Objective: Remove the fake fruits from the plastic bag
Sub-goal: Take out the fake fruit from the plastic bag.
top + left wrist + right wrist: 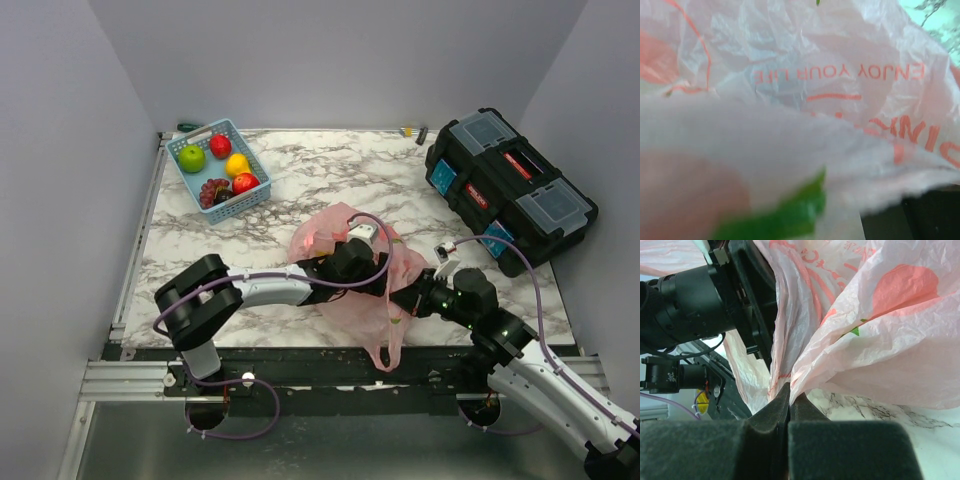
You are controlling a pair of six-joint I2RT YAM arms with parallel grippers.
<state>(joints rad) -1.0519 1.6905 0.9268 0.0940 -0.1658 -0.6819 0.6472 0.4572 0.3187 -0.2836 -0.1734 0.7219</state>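
The marble desk (330, 170) holds a black tool box (510, 190) at 2 o'clock. The pink bag (372, 305) lies crumpled near 6 o'clock. The left arm (262, 290) reaches into it. The left pincer is hidden, so I cannot tell if it holds anything. A blue basket (203, 134) at 10 o'clock holds the fruits (191, 157). The right pincer (789, 407) pinches the bag's edge tight.

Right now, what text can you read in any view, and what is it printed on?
"ENJOY YOUR LIFE": red print on the plastic bag, upside down in the left wrist view.
Larger red letters lower right on the same bag: cut off and blurred, not readable.
Red print on the bag in the right wrist view: creased, not readable.
Labels on the black toolbox in the top view: too small to read.
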